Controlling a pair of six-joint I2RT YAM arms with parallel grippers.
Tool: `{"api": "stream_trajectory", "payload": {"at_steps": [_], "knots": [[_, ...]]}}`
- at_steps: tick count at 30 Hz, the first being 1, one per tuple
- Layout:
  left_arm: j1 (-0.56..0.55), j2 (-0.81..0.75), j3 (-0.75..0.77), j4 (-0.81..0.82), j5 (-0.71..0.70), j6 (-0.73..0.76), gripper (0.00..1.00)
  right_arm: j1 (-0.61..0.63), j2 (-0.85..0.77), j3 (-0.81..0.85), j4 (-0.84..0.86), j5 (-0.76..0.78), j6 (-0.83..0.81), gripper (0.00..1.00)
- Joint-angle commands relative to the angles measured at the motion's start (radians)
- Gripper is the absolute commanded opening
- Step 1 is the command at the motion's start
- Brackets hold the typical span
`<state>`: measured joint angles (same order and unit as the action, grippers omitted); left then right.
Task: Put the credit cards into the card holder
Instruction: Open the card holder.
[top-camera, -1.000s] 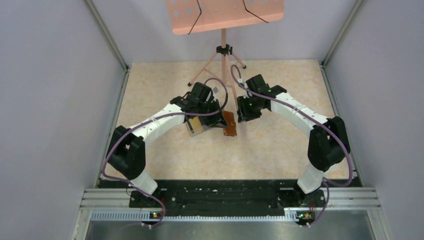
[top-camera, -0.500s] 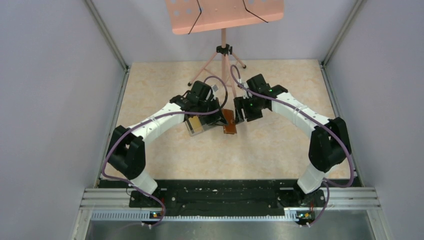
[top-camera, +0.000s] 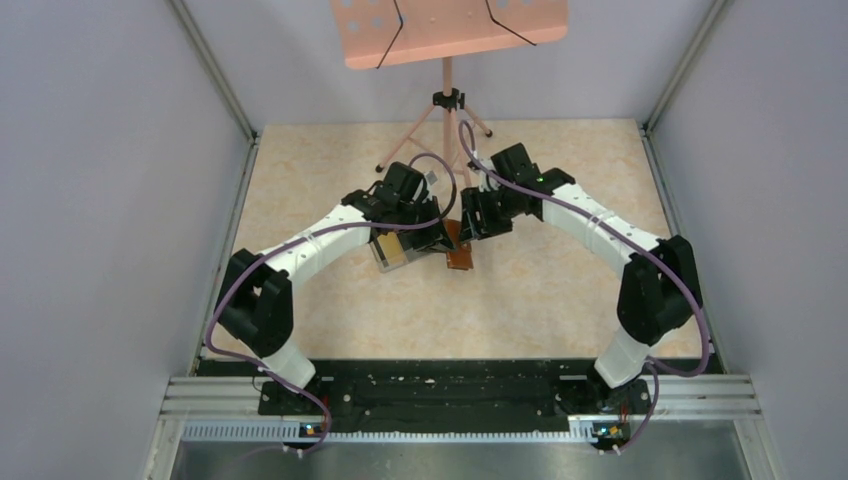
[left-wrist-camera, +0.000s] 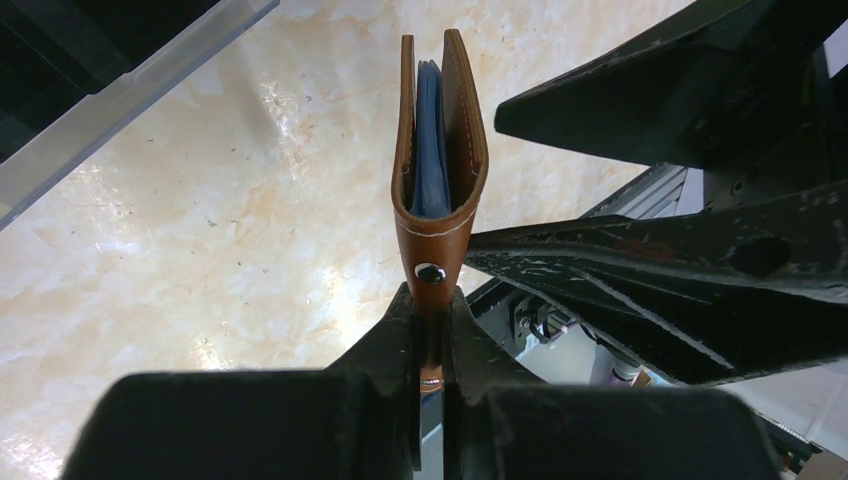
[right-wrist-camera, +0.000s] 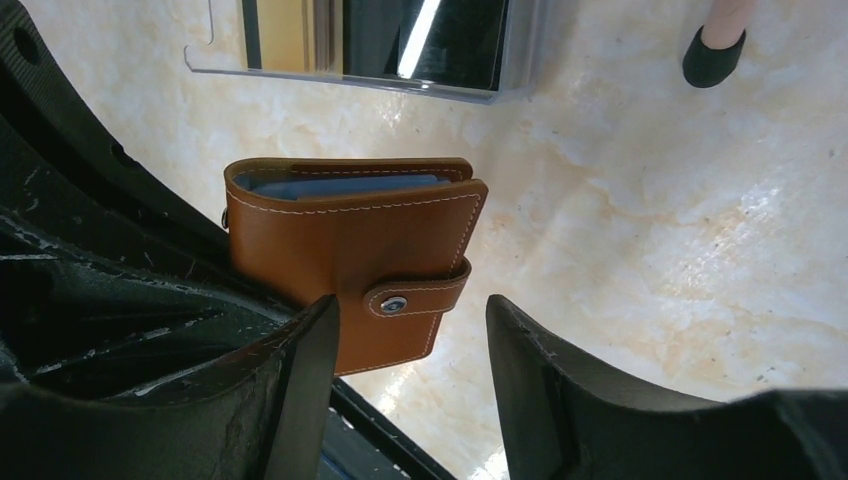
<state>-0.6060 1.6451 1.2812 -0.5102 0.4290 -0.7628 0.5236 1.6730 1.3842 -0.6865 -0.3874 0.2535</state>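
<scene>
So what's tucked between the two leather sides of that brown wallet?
A stack of bluish plastic sleeves, standing edge-on between the wallet's sides. The left wrist view shows it best; the right wrist view shows its top edge.

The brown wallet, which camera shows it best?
The right wrist view: the card holder shows its broad brown face, snap strap and the bluish sleeves showing at the open top. The left wrist view sees only its thin edge, pinched in the left gripper. The top view shows just a small brown bit between the arms.
</scene>
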Motion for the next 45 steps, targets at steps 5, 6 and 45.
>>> {"api": "stream_trajectory", "payload": {"at_steps": [5, 6, 45], "knots": [[-0.005, 0.015, 0.055, 0.002, 0.005, 0.014, 0.0, 0.042, -0.025, -0.017, 0.012, 0.007, -0.007, 0.56], [-0.005, 0.018, 0.057, 0.006, 0.012, 0.011, 0.0, 0.043, -0.029, -0.03, 0.012, 0.015, -0.008, 0.56], [-0.075, -0.126, -0.112, 0.072, -0.04, -0.078, 0.0, 0.006, -0.312, -0.273, 0.112, -0.006, 0.133, 0.63]]}}
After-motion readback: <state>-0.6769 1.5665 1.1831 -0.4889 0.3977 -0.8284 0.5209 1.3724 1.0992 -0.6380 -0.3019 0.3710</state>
